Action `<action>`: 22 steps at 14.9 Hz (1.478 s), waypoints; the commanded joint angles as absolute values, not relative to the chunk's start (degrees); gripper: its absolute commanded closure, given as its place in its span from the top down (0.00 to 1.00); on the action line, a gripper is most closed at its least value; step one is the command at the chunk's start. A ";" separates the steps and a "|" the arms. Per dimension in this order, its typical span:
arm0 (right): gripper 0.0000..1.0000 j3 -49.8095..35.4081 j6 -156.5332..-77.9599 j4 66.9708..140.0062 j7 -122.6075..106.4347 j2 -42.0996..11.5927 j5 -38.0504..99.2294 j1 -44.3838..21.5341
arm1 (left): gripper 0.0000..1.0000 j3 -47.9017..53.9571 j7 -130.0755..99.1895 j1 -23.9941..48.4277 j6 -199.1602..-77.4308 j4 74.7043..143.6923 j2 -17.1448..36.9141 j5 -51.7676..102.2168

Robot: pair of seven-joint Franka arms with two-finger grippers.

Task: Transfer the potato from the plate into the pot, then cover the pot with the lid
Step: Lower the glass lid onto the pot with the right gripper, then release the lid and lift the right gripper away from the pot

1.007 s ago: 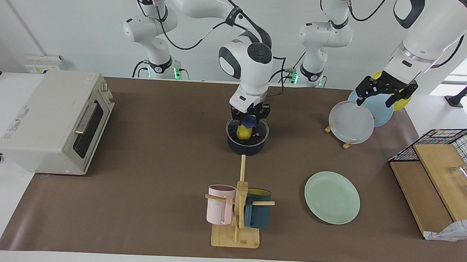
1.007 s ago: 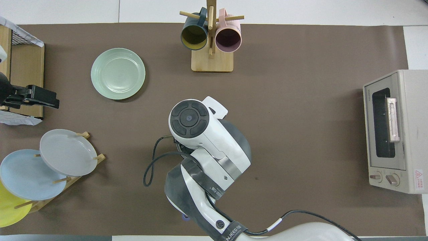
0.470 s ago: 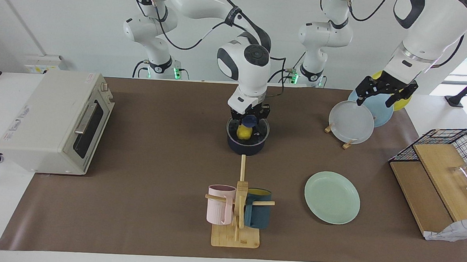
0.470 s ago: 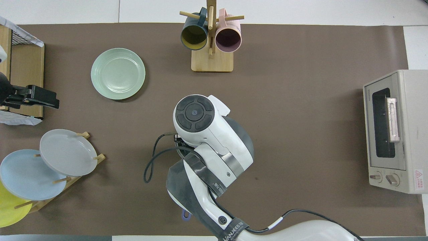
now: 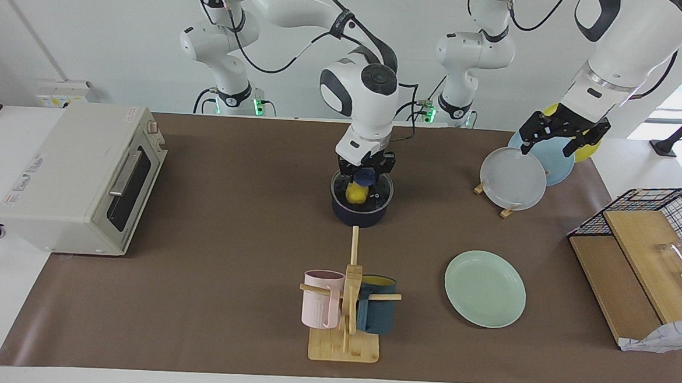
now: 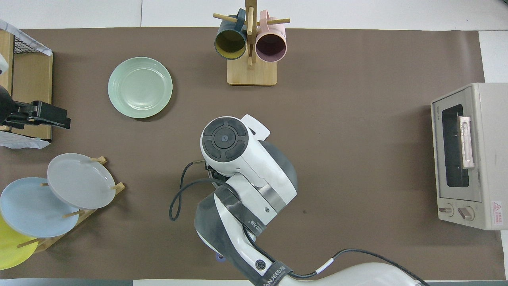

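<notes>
The dark navy pot (image 5: 358, 216) stands mid-table. The yellow potato (image 5: 355, 193) lies inside it and shows through the clear glass lid (image 5: 379, 192). The lid lies level at the pot's rim; I cannot tell whether it rests on it. My right gripper (image 5: 365, 173) is shut on the lid's blue knob, straight over the pot. In the overhead view the right arm hides pot, lid and potato. The mint-green plate (image 5: 485, 288) (image 6: 140, 87) lies bare, farther from the robots, toward the left arm's end. My left gripper (image 5: 548, 145) (image 6: 63, 119) waits open, raised beside the upright plates.
A wooden mug tree (image 5: 347, 308) with a pink and a teal mug stands farther from the robots than the pot. A rack of grey, blue and yellow plates (image 5: 514, 178) and a wire basket (image 5: 655, 219) are at the left arm's end. A toaster oven (image 5: 79, 178) is at the right arm's end.
The right arm's wrist swayed a little and came back. Its gripper stayed shut on the knob over the pot. The left arm has not moved.
</notes>
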State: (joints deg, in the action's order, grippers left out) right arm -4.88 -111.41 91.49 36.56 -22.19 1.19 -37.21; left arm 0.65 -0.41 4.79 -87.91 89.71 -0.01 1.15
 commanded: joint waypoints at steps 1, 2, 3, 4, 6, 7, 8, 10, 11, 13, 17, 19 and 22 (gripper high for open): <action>0.00 -5.10 -111.71 91.85 37.35 -22.94 0.35 -37.00 | 1.00 1.05 -0.09 4.13 -87.36 90.26 -0.53 0.18; 0.36 -5.10 -111.80 91.93 37.35 -22.94 0.35 -37.00 | 1.00 1.05 -0.09 4.04 -87.36 90.26 -0.53 0.09; 0.99 -5.10 -112.49 91.93 37.35 -22.94 0.26 -37.00 | 1.00 1.05 -0.09 4.13 -87.36 90.26 -0.53 0.09; 1.00 -5.10 -112.50 91.93 37.35 -22.94 0.26 -37.09 | 1.00 1.05 -0.09 4.13 -87.36 90.26 -0.53 0.17; 1.00 -5.10 -110.58 90.97 37.27 -22.76 0.09 -36.83 | 1.00 1.05 -0.09 4.13 -87.36 90.26 -0.53 0.09; 1.00 -5.01 -109.17 89.40 37.27 -22.76 0.09 -36.74 | 1.00 1.05 -0.09 4.13 -87.36 90.26 -0.53 0.09; 1.00 -5.01 -108.12 88.34 37.27 -22.76 0.09 -36.39 | 1.00 1.05 -0.09 4.13 -87.36 90.26 -0.53 0.17; 1.00 -4.75 -105.22 85.27 37.18 -22.59 0.09 -35.86 | 1.00 1.05 -0.09 4.13 -87.36 90.26 -0.53 0.09; 1.00 -4.57 -104.42 83.86 37.18 -22.24 0.09 -35.25 | 1.00 1.05 -0.09 4.13 -87.36 90.26 -0.53 0.17; 1.00 -4.66 -100.66 81.57 36.57 -20.67 0.17 -31.66 | 1.00 1.05 -0.09 4.13 -87.36 90.26 -0.53 0.09; 1.00 -4.57 -90.20 80.77 26.92 -13.64 0.09 -22.35 | 1.00 1.05 -0.09 4.13 -87.36 90.26 -0.53 0.18; 1.00 -4.48 -86.41 81.47 23.39 -9.34 0.09 -16.72 | 1.00 1.05 -0.09 4.13 -87.36 90.26 -0.53 0.17; 1.00 -4.48 -82.28 82.00 17.43 -6.25 -0.09 -9.43 | 1.00 1.05 -0.09 4.13 -87.36 90.26 -0.53 0.18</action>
State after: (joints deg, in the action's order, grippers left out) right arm -3.62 -83.59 79.96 20.96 -8.37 0.50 -13.40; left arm 0.65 -0.41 4.79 -87.91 89.71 -0.01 1.15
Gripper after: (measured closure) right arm 0.000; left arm 0.000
